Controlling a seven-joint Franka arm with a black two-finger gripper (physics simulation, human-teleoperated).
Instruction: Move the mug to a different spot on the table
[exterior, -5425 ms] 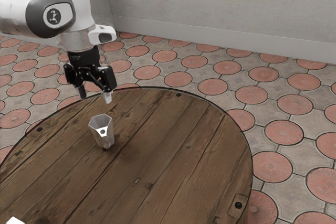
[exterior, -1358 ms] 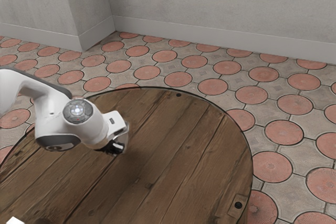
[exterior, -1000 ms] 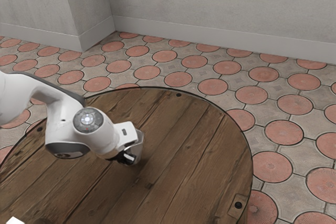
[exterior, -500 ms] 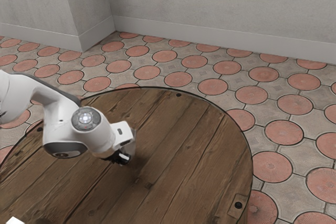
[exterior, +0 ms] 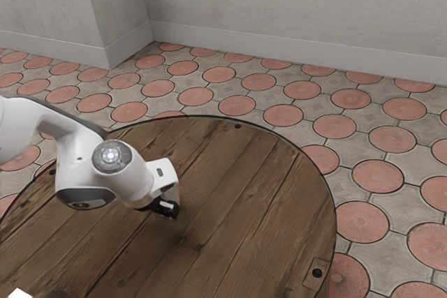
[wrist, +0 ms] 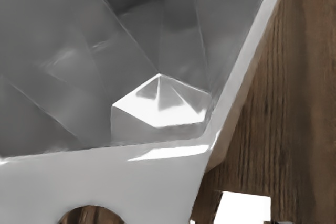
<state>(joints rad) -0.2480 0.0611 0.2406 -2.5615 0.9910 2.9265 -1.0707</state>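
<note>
Close in, mug [wrist: 157, 103] sits right under the hand: hollow inside, grey faceted walls, pale flat floor, white rim [wrist: 233, 72]. Empty.

Position by the table [exterior: 265, 193]: mug is over its half toward the exterior view's left, well in from the edge, with bare planks showing just beside the rim. Cannot tell whether its base rests on the wood or hangs just above it.

Gripper [exterior: 165, 207] is low over the same patch of table, tucked under the white arm [exterior: 98, 172], which blocks most of it. Whether the jaws are clenched on the mug or released, I cannot tell.

Handling, as judged:
- Stiff, thin-walled, hard shell; will not give under a squeeze.
- Likely light, being empty.
- Glossy facets look slippery, and a pinch on a slanted face could squirt it sideways.
- Walls taper toward the floor, so a low hold may slide.
- Best hold is probably on the wall near the rim, one pad inside and one outside, or across two opposite flat faces.
- Could chip if set down hard, so lower it gently onto the table.

Round table stands on a red-tiled floor [exterior: 300, 88].
</note>
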